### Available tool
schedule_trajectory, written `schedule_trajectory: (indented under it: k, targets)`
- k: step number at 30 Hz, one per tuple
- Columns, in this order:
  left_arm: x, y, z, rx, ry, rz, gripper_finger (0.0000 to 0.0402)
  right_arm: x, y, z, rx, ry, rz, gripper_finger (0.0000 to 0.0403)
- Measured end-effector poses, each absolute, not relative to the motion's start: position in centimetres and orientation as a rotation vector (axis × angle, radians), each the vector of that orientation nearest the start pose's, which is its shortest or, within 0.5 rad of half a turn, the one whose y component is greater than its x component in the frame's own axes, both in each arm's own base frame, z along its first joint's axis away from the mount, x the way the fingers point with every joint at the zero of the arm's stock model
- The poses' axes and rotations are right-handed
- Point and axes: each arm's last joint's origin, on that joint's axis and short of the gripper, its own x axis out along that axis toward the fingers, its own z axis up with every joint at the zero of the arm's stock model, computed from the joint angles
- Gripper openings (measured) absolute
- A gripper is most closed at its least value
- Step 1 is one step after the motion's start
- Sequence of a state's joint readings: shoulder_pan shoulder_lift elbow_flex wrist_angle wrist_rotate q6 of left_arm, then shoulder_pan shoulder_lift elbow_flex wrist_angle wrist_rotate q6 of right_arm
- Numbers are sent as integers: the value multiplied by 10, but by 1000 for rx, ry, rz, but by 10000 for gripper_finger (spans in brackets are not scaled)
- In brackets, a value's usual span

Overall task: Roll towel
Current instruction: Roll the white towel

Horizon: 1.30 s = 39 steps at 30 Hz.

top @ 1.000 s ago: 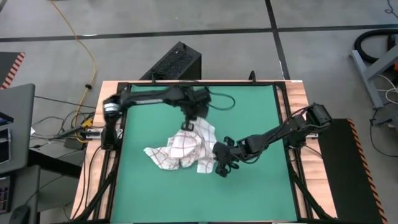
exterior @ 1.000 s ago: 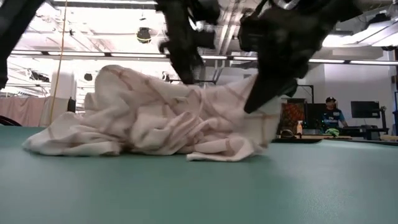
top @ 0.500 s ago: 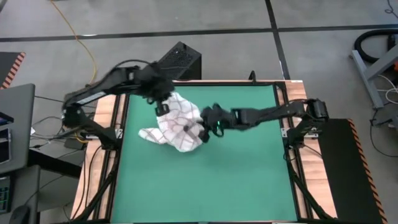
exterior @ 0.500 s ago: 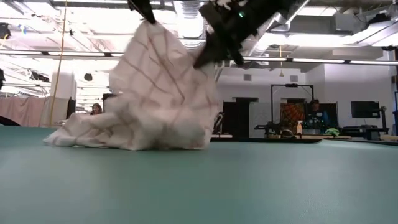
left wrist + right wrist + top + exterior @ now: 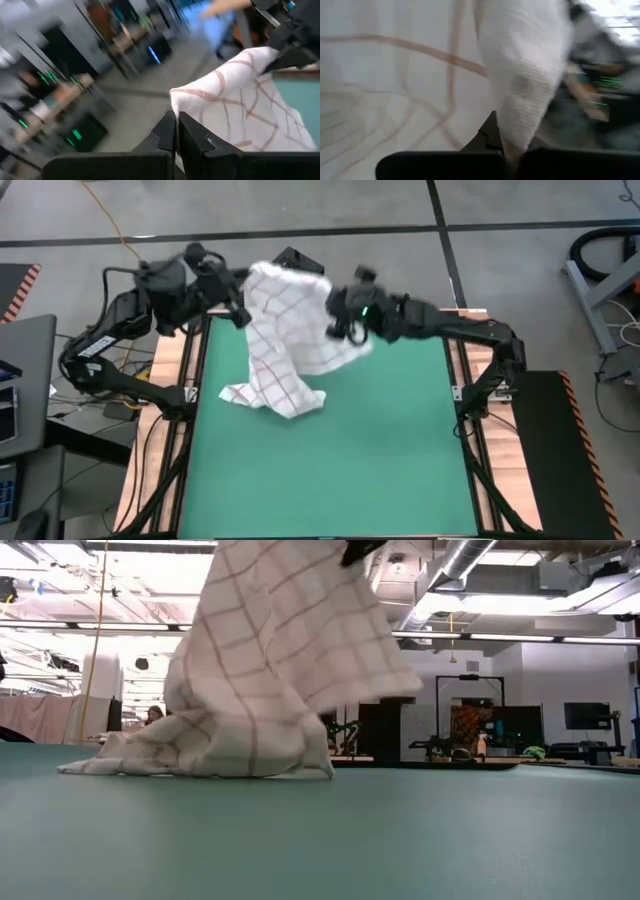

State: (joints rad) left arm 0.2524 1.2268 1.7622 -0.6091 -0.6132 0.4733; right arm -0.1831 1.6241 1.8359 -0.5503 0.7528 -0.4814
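The towel (image 5: pixel 285 330), white with thin red check lines, hangs as a sheet between my two grippers over the far part of the green mat (image 5: pixel 400 440). Its lower end (image 5: pixel 200 755) lies bunched on the mat. My left gripper (image 5: pixel 243 310) is shut on the towel's upper left end and also shows in the left wrist view (image 5: pixel 176 131). My right gripper (image 5: pixel 335 328) is shut on the upper right end and also shows in the right wrist view (image 5: pixel 510 152). In the low view only a dark tip (image 5: pixel 355 550) of a gripper shows at the top. My left gripper pinches an upper corner of the towel (image 5: pixel 175 107) between its two fingers, coming in about level from the table's left. The cloth runs away from the fingers toward the other gripper and hangs down. My right gripper pinches a gathered fold at the towel's other upper end (image 5: pixel 517 132) between its two fingers, coming from the table's right, slanting slightly down. How many layers it has, I cannot tell. The cloth hangs below, its lower end on the mat.
A black box (image 5: pixel 292 262) stands just beyond the table's far edge, behind the towel. Wooden strips (image 5: pixel 478 330) border the mat. A yellow cable (image 5: pixel 140 270) lies on the floor at the left. Bare mat lies toward the near and right sides.
Both grippers have risen and gone toward the table's far edge, tipping from pointing down to about level, still shut on the towel. The towel, a crumpled heap on the mat a second ago, is drawn up and spread into a hanging sheet; its lower end stays on the mat.
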Motion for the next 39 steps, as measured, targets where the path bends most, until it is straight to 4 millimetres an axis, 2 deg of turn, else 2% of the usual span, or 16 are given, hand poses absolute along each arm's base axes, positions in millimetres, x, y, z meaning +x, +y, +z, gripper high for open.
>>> schedule_trajectory:
  k: [5, 8, 10, 13, 17, 19, 21, 24, 26, 28, 31, 35, 39]
  targets:
    - [217, 92, 543, 724, 100, 914, 0, 312, -107, 503, -644, 466, -1092, 8]
    - [235, 107, 551, 918, 22, 940, 0, 298, -117, 528, -712, 454, -1253, 8]
    - [245, 115, 556, 987, 24, 967, 0, 290, -119, 542, -751, 462, -1347, 8]
    - [257, 121, 563, 1080, 86, 964, 0, 281, -115, 557, -777, 508, -1443, 8]
    - [257, 113, 575, 1122, 153, 895, 0, 283, -96, 557, -780, 581, -1446, 8]
    - [252, 105, 574, 1081, 232, 806, 0, 288, -83, 550, -803, 665, -1415, 8]
    - [244, 98, 564, 987, 347, 682, 0, 293, -66, 538, -825, 746, -1371, 8]
    - [231, 87, 538, 733, 519, 446, 0, 294, -34, 510, -848, 802, -1269, 8]
    - [222, 80, 519, 528, 637, 266, 0, 289, -7, 491, -812, 768, -1151, 8]
    - [213, 71, 503, 352, 770, 120, 0, 282, 16, 474, -664, 734, -945, 8]
    - [215, 56, 480, 158, 927, 23, 0, 281, 38, 450, -352, 802, -698, 8]
    - [222, 35, 449, 100, 1051, -36, 0, 288, 63, 410, -179, 946, -523, 8]
    - [231, 16, 408, 91, 1140, -106, 0, 299, 84, 364, -129, 1036, -377, 8]
